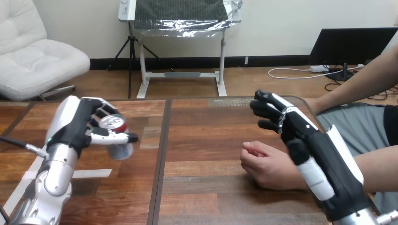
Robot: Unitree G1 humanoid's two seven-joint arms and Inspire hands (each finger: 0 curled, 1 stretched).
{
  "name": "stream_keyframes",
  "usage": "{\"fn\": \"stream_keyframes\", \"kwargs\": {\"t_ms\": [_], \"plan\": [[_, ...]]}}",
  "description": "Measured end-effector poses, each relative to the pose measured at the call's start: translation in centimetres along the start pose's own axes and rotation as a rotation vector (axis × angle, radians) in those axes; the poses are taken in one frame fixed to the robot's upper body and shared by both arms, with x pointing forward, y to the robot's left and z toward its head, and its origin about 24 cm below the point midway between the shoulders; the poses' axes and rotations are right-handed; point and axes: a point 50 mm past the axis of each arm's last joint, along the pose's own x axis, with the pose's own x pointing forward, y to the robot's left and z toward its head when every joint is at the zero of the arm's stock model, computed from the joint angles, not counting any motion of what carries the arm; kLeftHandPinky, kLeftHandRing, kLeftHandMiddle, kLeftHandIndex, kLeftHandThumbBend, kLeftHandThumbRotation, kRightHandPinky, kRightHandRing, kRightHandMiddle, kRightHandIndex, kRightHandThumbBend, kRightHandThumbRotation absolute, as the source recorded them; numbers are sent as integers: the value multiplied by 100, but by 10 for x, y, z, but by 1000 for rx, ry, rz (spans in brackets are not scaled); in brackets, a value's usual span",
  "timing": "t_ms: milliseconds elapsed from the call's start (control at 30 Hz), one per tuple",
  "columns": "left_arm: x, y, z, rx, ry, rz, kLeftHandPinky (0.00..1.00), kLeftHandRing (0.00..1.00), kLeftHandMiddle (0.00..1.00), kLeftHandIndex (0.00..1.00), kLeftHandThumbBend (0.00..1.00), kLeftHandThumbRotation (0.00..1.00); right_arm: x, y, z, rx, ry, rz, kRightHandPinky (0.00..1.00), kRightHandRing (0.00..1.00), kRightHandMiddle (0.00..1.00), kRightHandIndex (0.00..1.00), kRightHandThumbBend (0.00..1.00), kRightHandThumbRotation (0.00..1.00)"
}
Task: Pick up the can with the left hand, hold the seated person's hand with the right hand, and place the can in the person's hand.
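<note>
Can (123, 151): you see top rim and lower end only; middle hidden behind thumb and fingers of left hand (75, 125). Markings too blurred for you to read. Person's hand (265, 164): wrist hidden behind right hand (307, 138); you cannot tell whether they touch. Right hand cut off at wrist by bottom edge. Left arm (49, 180) cut off at bottom left corner. Person's forearm (379, 161) runs out at right edge.

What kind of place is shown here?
Probably a robot handover test setup: a wooden table, the left hand curled round a can, and the right hand beside a seated person's hand.
</note>
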Motion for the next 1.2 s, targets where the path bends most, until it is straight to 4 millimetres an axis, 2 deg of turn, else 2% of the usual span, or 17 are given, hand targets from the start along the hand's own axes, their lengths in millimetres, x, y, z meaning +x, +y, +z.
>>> {"fn": "stream_keyframes", "kwargs": {"t_ms": [200,400,600,767,800,1200], "plan": [[-5,-2,5,1,-35,-26,12,17,27,43,78,0,3,-5,-8,-41,34,14,84,89,90,88,81,86],[-11,-4,10,3,-62,-55,11,16,26,42,78,0,6,-11,-17,-81,70,28,83,89,90,89,87,84],[-17,-6,13,6,-76,-84,13,17,28,42,79,0,9,-16,-23,-124,102,42,80,88,90,90,87,82],[-21,-8,16,8,-87,-108,19,24,33,41,77,0,11,-21,-29,-161,131,57,78,87,91,92,86,79],[-28,-9,20,9,-106,-137,23,28,36,41,77,0,14,-29,-37,-211,172,80,76,87,92,93,84,77],[-34,-8,33,6,-150,-166,26,30,37,41,75,0,19,-45,-45,-337,235,130,76,90,94,92,88,70]]}}
